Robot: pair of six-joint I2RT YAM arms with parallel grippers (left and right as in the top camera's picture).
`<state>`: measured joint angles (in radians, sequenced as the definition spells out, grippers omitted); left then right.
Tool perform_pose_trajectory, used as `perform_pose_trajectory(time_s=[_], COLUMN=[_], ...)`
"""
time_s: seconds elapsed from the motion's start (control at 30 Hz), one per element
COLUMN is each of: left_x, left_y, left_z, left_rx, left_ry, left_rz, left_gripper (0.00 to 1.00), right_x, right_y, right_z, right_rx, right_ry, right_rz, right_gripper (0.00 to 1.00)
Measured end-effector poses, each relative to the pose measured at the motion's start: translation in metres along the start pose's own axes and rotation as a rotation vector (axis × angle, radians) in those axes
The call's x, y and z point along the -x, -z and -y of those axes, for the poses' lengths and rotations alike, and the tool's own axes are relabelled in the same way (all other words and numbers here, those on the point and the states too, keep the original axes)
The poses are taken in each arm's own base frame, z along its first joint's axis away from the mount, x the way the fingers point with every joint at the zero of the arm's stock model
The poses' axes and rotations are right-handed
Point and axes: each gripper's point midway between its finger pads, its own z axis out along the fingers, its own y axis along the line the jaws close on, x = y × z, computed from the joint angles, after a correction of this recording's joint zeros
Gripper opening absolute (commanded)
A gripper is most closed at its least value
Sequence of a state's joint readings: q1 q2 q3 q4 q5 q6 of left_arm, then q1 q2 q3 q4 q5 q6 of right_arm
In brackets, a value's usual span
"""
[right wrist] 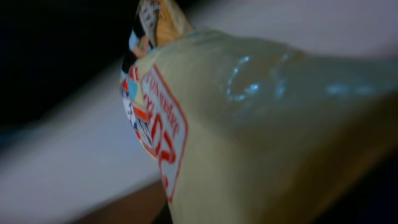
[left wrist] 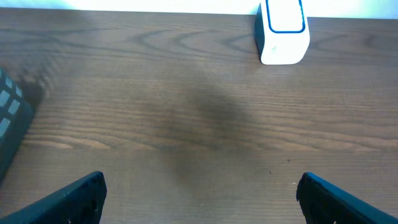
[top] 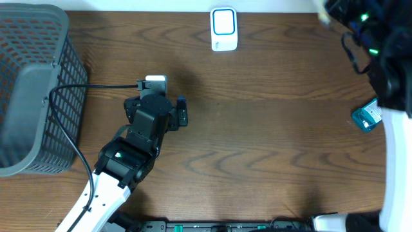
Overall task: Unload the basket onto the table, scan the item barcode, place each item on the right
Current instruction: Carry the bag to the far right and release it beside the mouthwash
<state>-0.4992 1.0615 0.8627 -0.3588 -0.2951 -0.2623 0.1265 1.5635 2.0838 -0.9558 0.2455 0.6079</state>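
Overhead, scanner: a white barcode scanner (top: 224, 29) stands at the far edge of the counter (top: 257, 148), well apart from both arms.
Overhead, item: a pale sliver of the yellow packet (top: 324, 14) shows at the right pincer (top: 333, 11), raised in the far right corner.
Overhead, other stock: a mesh basket (top: 38, 84) sits on the left and a teal box (top: 365, 117) on the right. Its print is too small to read.
Left wrist, pincer: the left pincer (left wrist: 200, 183) is spread wide over bare wood and holds nothing.
Left wrist, markings: the scanner face carries a blue rounded outline, with no legible words.
Right wrist, item: the yellow packet fills the view, clear of the counter.
Right wrist, pincer: the fingers are unseen. They are pressed together, and by the look of it pinch the packet.
Right wrist, label: a red-bordered patch with red lettering, blurred and unreadable. No barcode is visible.
Handling advice: carry the packet across to the scanner, find the barcode side and turn it toward the blue window. Hold the film flat and still there.
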Motion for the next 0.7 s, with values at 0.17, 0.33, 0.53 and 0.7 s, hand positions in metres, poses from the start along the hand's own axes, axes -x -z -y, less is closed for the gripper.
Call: perform_pose_trajectory(time_s=[0.17, 0.33, 0.53, 0.7], left_x=[0.0, 0.0, 0.0, 0.0], left_y=[0.0, 0.0, 0.0, 0.0], left_z=[0.0, 0.0, 0.0, 0.0], left_rx=[0.0, 0.0, 0.0, 0.0], left_ry=[0.0, 0.0, 0.0, 0.0], left_rz=[0.0, 0.0, 0.0, 0.0], left_gripper=[0.98, 0.98, 0.98, 0.98], right_x=[-0.016, -0.035, -0.088, -0.106], right_y=[-0.02, -0.047, -0.089, -0.092], right_z=[0.162, 0.261, 0.334, 0.347], right_rx=[-0.792, -1.116, -1.251, -1.265], right_ry=[0.211, 0.208, 0.187, 0.167], right_rz=[-0.05, -0.199, -0.438, -0.515], right_gripper=[0.01, 0.01, 0.01, 0.99])
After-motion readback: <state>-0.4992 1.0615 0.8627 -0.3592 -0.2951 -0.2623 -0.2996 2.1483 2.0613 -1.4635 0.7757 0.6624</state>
